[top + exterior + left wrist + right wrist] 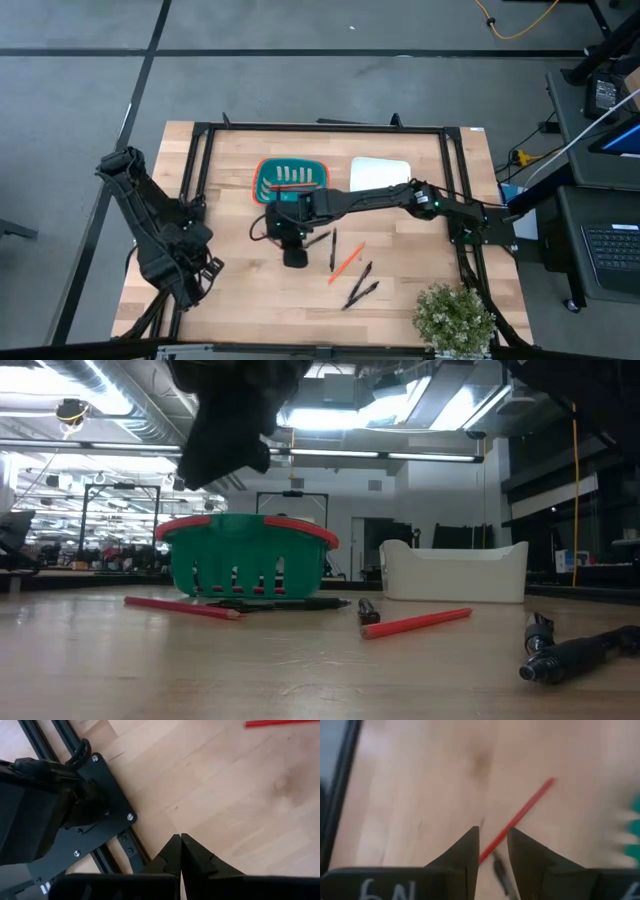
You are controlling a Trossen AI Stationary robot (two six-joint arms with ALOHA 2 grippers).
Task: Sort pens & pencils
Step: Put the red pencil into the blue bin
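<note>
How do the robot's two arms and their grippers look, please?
Both arms are black, built of jointed links. The left gripper has two dark, pointed fingers. The right gripper has matching dark, wedge-shaped fingers, with white handwritten marks on its body. The right arm has a small green light at one joint.

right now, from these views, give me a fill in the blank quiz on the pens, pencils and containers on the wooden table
1. The teal plastic basket has a rim coloured ____.
2. Beside that basket stands a rectangular bin coloured ____.
3. The right gripper hangs over a thin red-orange pencil, its fingers ____.
4. The left gripper waits at the table's left edge, its fingers ____.

Missing words: red; white; open; shut
</note>
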